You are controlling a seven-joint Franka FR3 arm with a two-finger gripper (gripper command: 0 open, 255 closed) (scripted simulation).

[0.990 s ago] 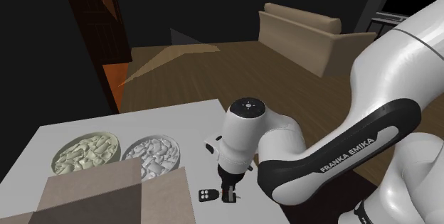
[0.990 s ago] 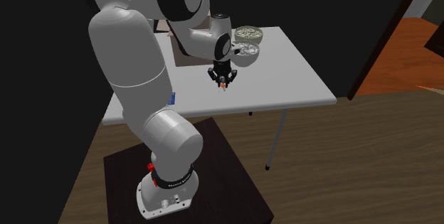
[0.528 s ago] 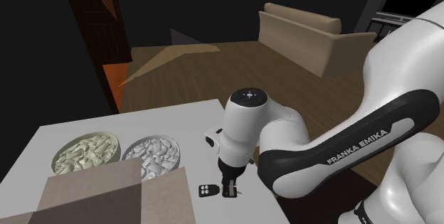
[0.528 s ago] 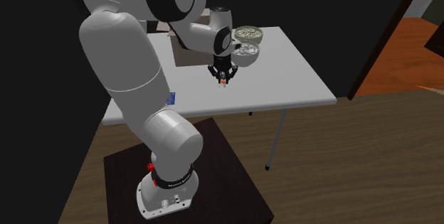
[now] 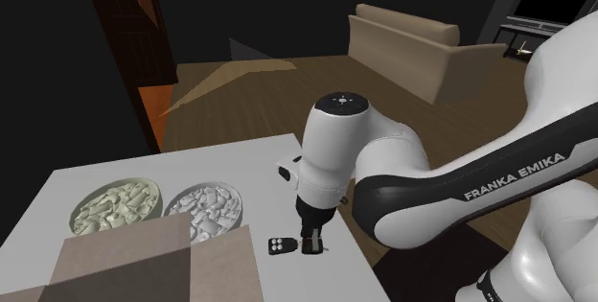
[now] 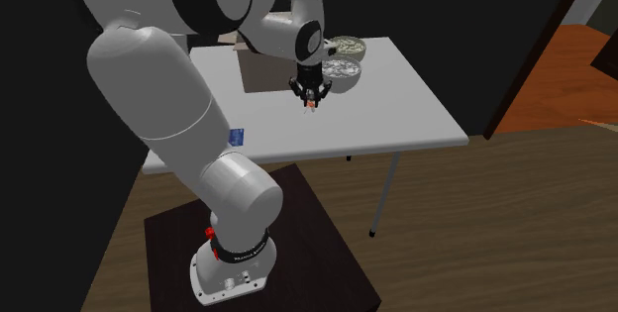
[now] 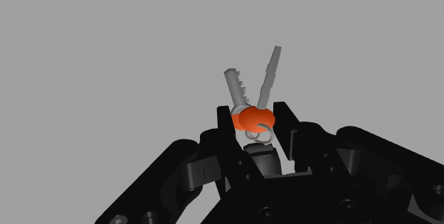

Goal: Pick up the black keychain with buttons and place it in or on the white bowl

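Shoulder view: claw [image 5: 311,243] is clamping the keychain [image 5: 280,245], with the black fob dangling beside it, prob just off the bench [image 5: 259,161]. Looks like the carry step; next it needs to swing over the white bowl [image 5: 236,221], which is round and full of crumpled bits.

2nd ext view: claw's hanging near that bowl.

Wrist view: fingers [image 7: 286,123] are pinching a glossy orange bead w/ two toothed grey keys poking out.

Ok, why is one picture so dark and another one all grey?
Shoulder view: dim room, one pale wedge of light across the brown wooden floor, pale grey table dull. Second exterior view: table brighter, pure black area behind. Wrist view: flat grey, no shadows; the black keychain with buttons, its orange caps vivid, clasped in the black end effector.
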